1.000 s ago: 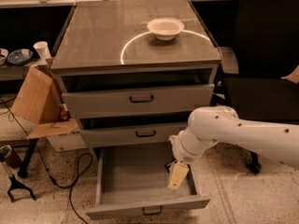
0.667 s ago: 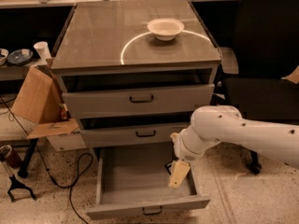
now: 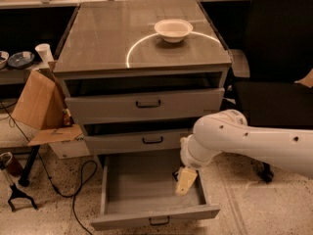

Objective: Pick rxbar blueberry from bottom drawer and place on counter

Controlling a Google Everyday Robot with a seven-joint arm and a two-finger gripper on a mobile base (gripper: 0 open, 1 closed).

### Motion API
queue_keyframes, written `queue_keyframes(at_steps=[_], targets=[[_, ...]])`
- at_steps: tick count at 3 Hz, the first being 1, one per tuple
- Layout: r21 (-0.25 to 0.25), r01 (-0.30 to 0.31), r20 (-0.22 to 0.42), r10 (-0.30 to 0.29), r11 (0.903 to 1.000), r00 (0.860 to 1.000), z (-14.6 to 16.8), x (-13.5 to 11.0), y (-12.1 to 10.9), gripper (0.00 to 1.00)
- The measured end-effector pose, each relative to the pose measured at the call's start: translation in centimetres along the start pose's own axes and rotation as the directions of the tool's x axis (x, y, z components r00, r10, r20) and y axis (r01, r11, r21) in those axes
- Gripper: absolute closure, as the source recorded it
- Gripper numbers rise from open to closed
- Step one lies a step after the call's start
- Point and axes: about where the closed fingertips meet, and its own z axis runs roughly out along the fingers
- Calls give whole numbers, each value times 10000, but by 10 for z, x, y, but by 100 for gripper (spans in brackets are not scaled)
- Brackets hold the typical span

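Observation:
The bottom drawer [image 3: 132, 187] is pulled open, showing its flat grey floor. My gripper [image 3: 185, 181] hangs from the white arm, which reaches in from the right. It points down into the drawer's right side, close to the floor. A small dark patch shows in the drawer beside the gripper, partly hidden; whether it is the rxbar blueberry is unclear. The glossy counter [image 3: 98, 48] with its white arc sits on top of the cabinet.
A white bowl [image 3: 173, 29] stands on the counter at the back right. The two upper drawers [image 3: 146, 104] are slightly ajar. A cardboard box [image 3: 39, 106] and a black floor cable [image 3: 78, 180] lie left. A black chair [image 3: 279, 58] stands right.
Almost nothing: the arm has shifted very slightly, and the gripper stays low over the right side of the open bottom drawer.

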Motion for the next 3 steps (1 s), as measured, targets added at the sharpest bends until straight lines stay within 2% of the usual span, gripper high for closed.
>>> queue_keyframes(at_steps=[1,2,3], targets=[[757,-380,-89,388,9964,9992,18,23,-32,0],[814,-1086,596,1039,9907,9928,65,65,-77,0],[528,-1147,1233,1075,9920,9865,105,104,-93,0]])
